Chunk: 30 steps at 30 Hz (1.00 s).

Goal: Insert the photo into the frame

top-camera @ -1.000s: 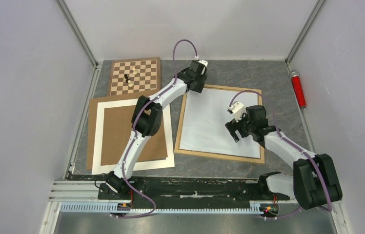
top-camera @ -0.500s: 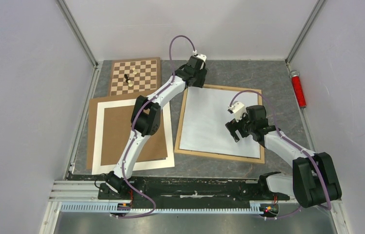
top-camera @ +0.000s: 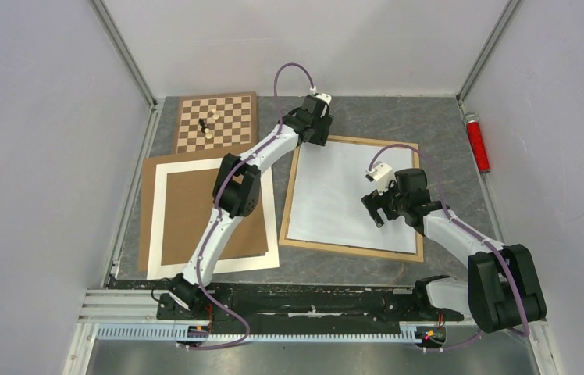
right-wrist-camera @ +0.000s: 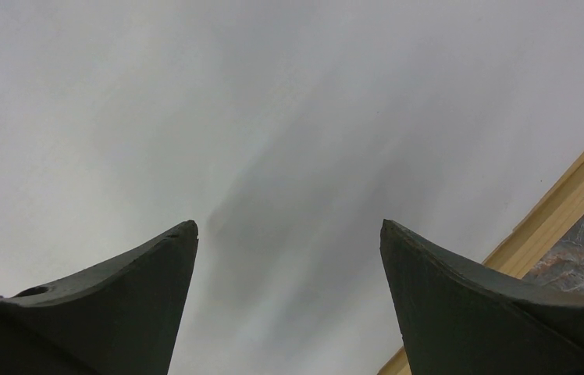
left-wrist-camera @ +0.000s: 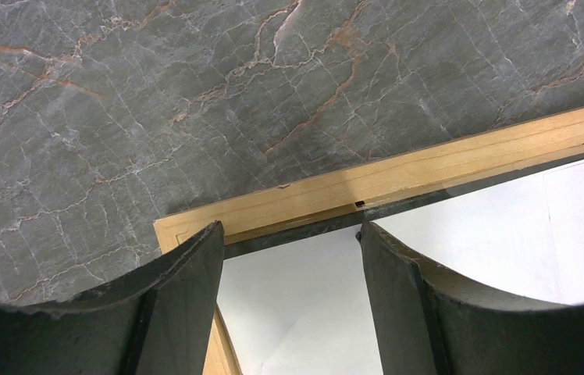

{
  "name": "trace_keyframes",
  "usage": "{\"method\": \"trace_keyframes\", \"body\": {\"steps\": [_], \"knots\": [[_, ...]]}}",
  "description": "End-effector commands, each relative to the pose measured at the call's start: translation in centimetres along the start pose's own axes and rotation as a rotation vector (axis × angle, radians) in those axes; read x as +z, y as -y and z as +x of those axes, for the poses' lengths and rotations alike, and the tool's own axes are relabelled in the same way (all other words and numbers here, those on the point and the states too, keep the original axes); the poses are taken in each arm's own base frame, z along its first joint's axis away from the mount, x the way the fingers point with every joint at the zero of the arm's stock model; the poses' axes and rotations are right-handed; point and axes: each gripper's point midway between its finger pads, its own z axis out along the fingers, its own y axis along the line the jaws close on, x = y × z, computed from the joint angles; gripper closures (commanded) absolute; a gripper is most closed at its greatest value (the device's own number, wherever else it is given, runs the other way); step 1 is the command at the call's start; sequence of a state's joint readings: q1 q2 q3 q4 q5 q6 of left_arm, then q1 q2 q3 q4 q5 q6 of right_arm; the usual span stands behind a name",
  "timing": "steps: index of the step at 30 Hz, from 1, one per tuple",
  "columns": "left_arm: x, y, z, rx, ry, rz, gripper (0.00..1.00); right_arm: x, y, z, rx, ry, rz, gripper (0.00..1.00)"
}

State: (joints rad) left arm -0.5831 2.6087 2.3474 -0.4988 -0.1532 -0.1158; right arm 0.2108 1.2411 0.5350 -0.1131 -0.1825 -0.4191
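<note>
Hiding frame [top-camera: 349,250] corner, left hand [top-camera: 314,131] spread

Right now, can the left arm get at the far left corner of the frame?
Probably yes: the left gripper hangs open right above that corner of the frame, with nothing in between.

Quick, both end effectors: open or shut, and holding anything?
Left end effector: open, empty, over a corner of the frame.
Right end effector: open, empty, above the white sheet.
</note>
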Motion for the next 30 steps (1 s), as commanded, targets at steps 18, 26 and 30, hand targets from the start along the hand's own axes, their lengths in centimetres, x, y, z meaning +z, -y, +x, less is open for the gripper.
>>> {"method": "trace_keyframes", "body": {"steps": [18, 26, 30], "knots": [[-0.2, 1.1, -1.0, 0.215, 0.029, -0.066, 0.26, 0.0, 1.4, -2.6, -0.021, 0.072, 0.026, 0.1], [0.2, 0.1, -0.9, 0.317, 0.028, -0.115, 0.25, 0.2, 1.4, -2.7, -0.018, 0.073, 0.018, 0.1], [0.2, -0.2, -1.2, 0.336, 0.04, -0.134, 0.25, 0.2, 1.4, -2.7, -0.017, 0.072, 0.017, 0.1]]}}
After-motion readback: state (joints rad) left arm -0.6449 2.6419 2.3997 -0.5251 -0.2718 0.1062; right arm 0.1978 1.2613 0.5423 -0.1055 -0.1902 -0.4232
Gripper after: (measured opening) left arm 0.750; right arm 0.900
